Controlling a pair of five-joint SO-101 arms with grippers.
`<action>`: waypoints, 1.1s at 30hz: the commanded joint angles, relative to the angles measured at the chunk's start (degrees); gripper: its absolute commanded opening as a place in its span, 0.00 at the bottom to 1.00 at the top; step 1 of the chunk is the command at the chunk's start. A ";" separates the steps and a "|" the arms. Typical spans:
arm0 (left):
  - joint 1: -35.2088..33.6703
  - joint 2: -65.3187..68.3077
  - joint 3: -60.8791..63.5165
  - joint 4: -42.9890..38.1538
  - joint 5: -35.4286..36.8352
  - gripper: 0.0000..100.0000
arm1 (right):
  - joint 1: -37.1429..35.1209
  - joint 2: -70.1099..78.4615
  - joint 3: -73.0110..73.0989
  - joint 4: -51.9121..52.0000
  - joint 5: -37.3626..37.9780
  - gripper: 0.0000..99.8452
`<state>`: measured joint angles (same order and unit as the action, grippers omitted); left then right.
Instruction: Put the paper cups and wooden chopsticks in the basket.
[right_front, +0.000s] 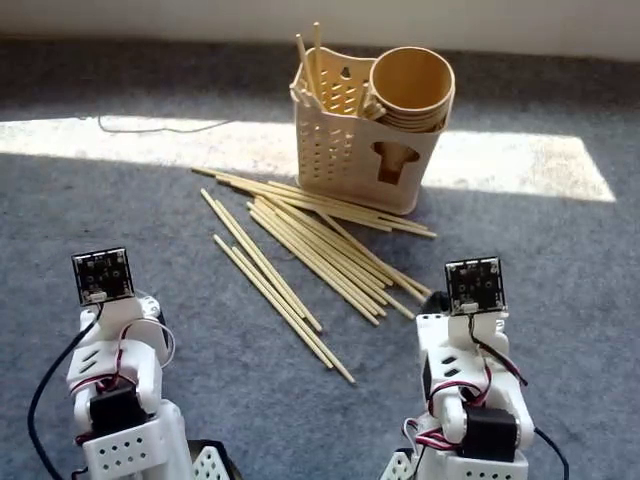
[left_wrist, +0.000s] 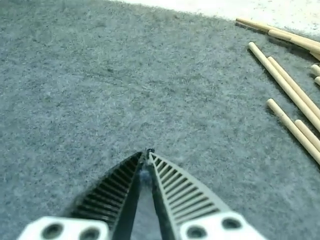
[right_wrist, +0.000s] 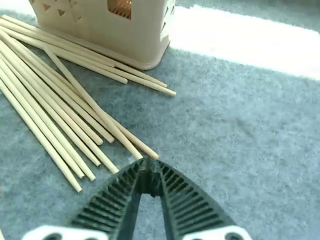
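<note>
A cream perforated basket (right_front: 340, 150) stands on the grey carpet at the back, with stacked paper cups (right_front: 412, 88) in its right side and a few wooden chopsticks (right_front: 308, 60) upright in its left. Several loose chopsticks (right_front: 300, 250) lie fanned on the carpet in front of it. My left gripper (left_wrist: 148, 154) is shut and empty over bare carpet, with chopstick ends (left_wrist: 287, 95) off to one side. My right gripper (right_wrist: 148, 165) is shut and empty, its tips just short of the nearest chopstick ends (right_wrist: 100, 125), the basket (right_wrist: 115, 30) beyond.
Both arms (right_front: 110, 370) (right_front: 470, 380) sit at the near edge of the grey carpet. A band of sunlight (right_front: 520, 160) crosses the carpet behind the basket. A thin cable (right_front: 150, 128) lies at the back left.
</note>
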<state>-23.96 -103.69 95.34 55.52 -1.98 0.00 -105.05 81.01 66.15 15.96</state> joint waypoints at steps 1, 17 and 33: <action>-0.31 -0.31 -0.13 -1.14 -2.37 0.01 | -4.00 1.98 -7.78 1.80 1.05 0.01; -0.40 -0.31 0.04 -1.14 -2.46 0.01 | -27.91 50.42 -42.59 6.64 0.62 0.02; -0.40 -0.31 0.04 -0.97 -2.46 0.01 | -37.93 88.04 -65.19 3.56 0.97 0.16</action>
<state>-23.96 -103.69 95.43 55.52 -4.09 -36.04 -21.10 20.00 71.96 16.31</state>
